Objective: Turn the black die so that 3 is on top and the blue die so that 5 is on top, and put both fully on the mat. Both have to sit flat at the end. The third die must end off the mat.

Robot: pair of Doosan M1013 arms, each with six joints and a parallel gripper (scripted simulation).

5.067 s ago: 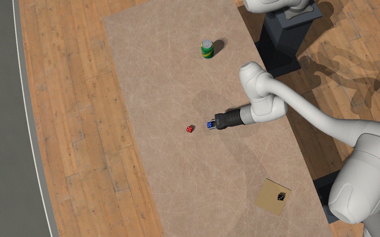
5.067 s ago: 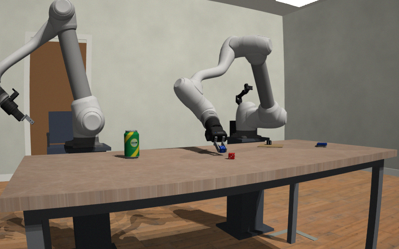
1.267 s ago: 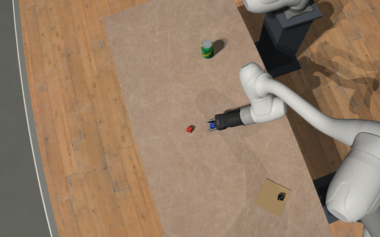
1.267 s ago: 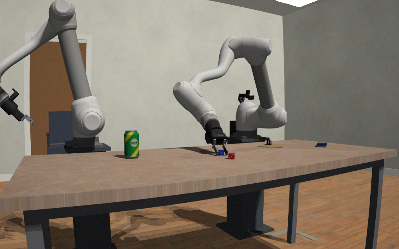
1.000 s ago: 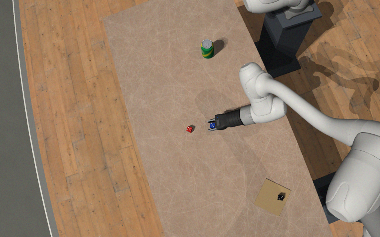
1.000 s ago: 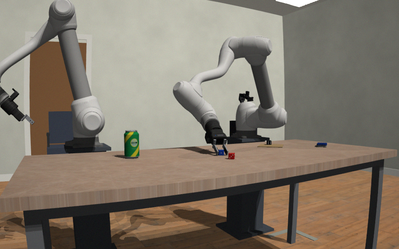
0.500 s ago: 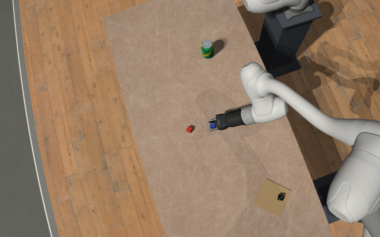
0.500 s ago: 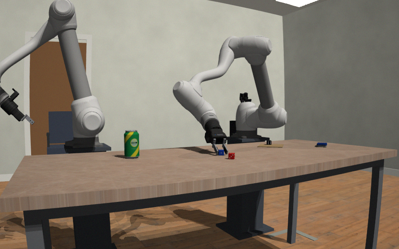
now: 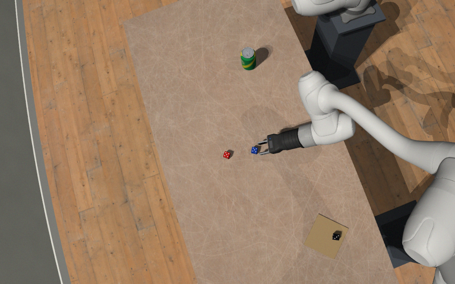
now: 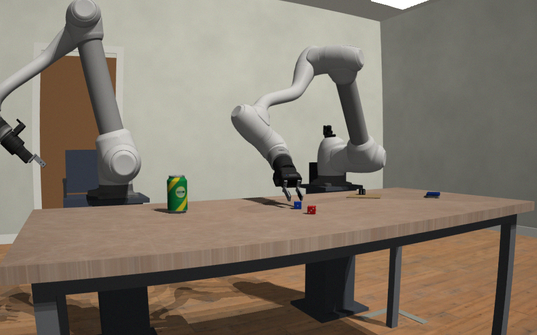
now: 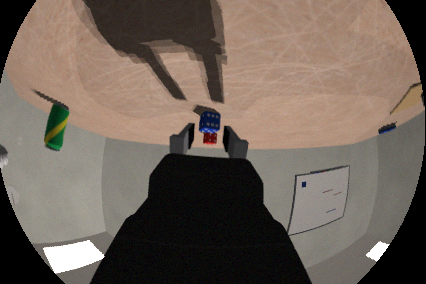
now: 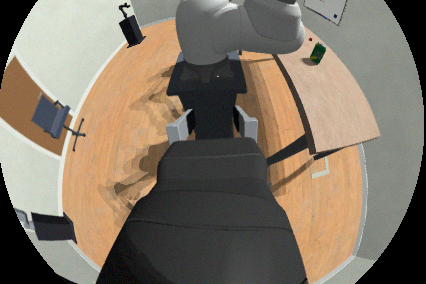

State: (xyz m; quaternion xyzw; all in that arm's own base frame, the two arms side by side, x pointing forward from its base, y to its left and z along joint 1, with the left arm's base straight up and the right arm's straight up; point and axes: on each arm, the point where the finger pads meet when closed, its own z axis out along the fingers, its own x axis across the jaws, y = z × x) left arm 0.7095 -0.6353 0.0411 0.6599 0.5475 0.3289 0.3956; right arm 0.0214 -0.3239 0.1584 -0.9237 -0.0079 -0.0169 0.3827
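The blue die (image 9: 254,150) (image 10: 298,204) (image 11: 209,121) sits flat on the table, off the mat; its top looks like 5, and one pip faces the exterior view. My left gripper (image 9: 259,148) (image 10: 295,199) (image 11: 208,132) is open, its fingertips just above and behind the die, holding nothing. The black die (image 9: 335,236) (image 10: 361,191) sits on the tan mat (image 9: 317,234) (image 10: 351,197); its top looks like a diagonal 3, though small. The red die (image 9: 226,155) (image 10: 311,209) (image 11: 210,138) lies off the mat, beyond the blue one. My right gripper (image 10: 44,166) (image 12: 213,115) is open and empty, away from the table.
A green can (image 9: 248,60) (image 10: 177,194) (image 11: 56,127) (image 12: 318,53) stands on the table, well away from the dice. A small blue-topped object (image 10: 433,194) (image 11: 387,128) lies past the mat. The left forearm reaches in over the robot-side table edge, between the can and the mat.
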